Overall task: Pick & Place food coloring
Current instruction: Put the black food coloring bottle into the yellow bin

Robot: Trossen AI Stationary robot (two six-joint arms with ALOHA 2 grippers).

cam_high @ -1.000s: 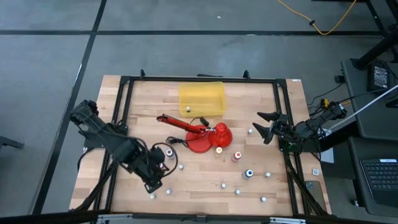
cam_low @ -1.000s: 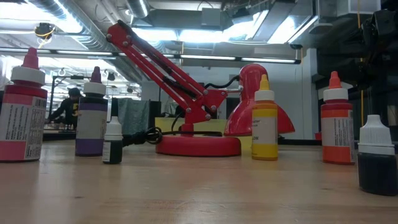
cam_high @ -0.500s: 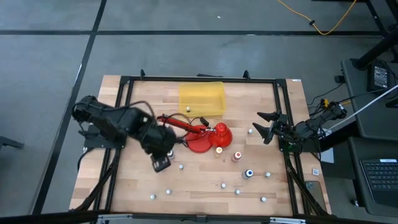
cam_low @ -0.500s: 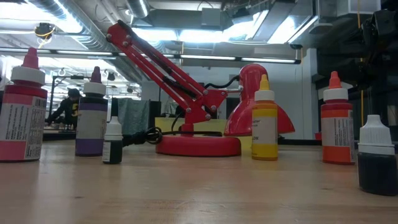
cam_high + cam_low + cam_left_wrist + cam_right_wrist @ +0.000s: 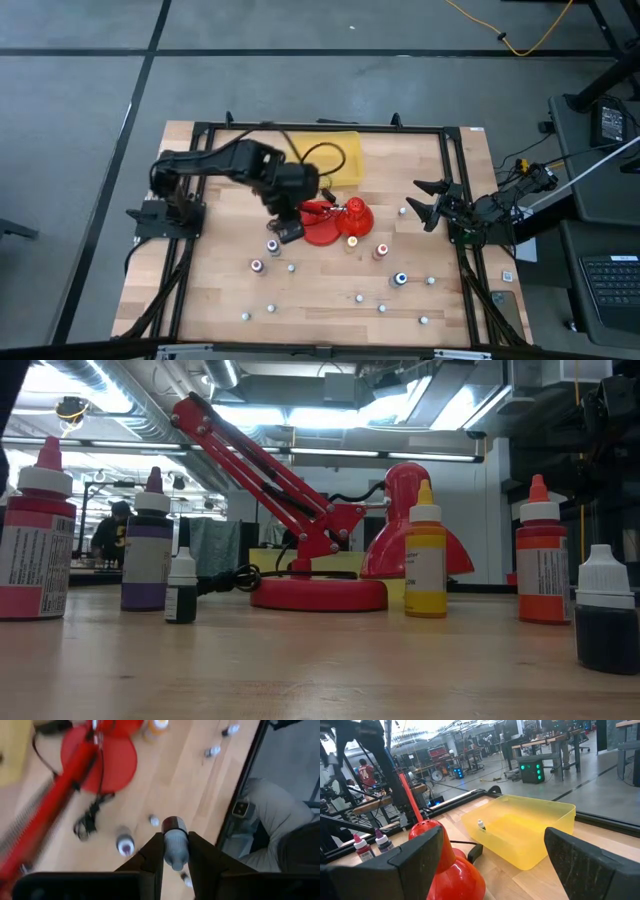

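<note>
2 arms are in view from above, and we note only the left one at work. The left gripper (image 5: 288, 231) hangs over the middle of the table (image 5: 330, 300), just beside the round base of the red lamp (image 5: 322, 232). In its wrist view the fingers (image 5: 152, 857) are clamped on a small dropper bottle (image 5: 175, 842) with a pale cap and a dark body; we cannot tell its colour name with certainty. The right gripper (image 5: 428, 201) waits at the right edge of the table with its fingers spread apart, holding nothing.

We count several food coloring bottles standing upright on the boards: a purple bottle (image 5: 147, 550) and a dark red bottle (image 5: 36, 540) near each other, a yellow bottle (image 5: 426, 560) just in front of the lamp shade, an orange-red bottle (image 5: 543, 560) and a blue bottle (image 5: 401, 279) farther right. A yellow bin (image 5: 324, 158) sits at the far side of the table, with 1 tiny bottle (image 5: 481, 825) inside it.
</note>
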